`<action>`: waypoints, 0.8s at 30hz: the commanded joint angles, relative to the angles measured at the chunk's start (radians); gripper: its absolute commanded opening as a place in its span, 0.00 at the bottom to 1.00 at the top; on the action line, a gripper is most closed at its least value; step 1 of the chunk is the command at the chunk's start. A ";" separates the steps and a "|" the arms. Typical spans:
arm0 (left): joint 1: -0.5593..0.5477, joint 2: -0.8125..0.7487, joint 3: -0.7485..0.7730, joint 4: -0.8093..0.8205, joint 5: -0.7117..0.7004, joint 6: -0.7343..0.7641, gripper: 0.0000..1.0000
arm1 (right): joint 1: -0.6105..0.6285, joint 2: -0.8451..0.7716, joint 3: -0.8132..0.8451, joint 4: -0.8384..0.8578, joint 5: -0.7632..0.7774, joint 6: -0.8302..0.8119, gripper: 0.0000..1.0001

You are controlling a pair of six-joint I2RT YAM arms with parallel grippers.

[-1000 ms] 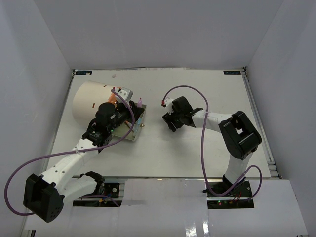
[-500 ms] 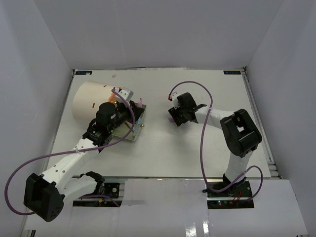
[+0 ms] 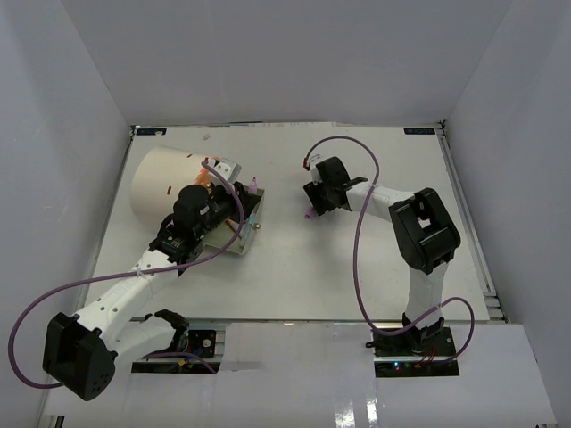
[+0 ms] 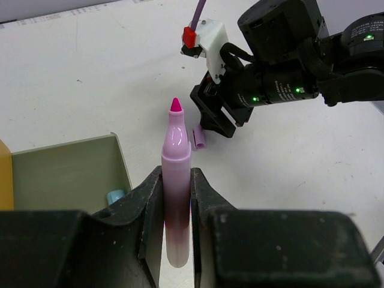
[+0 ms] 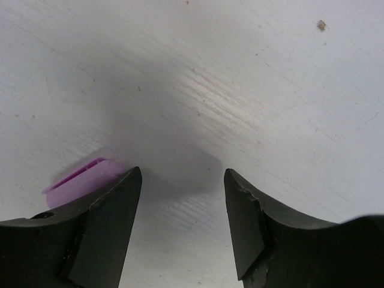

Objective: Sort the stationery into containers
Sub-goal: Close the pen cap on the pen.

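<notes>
Left gripper (image 4: 176, 177) clamps an uncapped pink marker (image 4: 177, 150). Beyond the marker, right gripper (image 5: 182, 174) has jaws apart, empty, just beside a purple cap (image 5: 81, 180).

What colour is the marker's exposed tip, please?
The marker tip is magenta, clearest in the left wrist view.

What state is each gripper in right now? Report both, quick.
Left gripper: closed on the pink marker.
Right gripper: open, holding nothing; the purple cap lies on the table beside one finger.
</notes>
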 commanded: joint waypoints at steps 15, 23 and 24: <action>0.004 -0.001 0.001 0.011 0.023 -0.009 0.00 | 0.013 -0.124 0.207 -0.318 0.145 0.443 0.60; 0.004 -0.009 0.004 0.005 0.019 -0.005 0.00 | 0.063 -0.031 0.342 -0.430 0.172 0.617 0.61; 0.004 -0.010 0.004 0.005 0.019 -0.005 0.00 | 0.068 -0.008 0.358 -0.443 0.174 0.626 0.61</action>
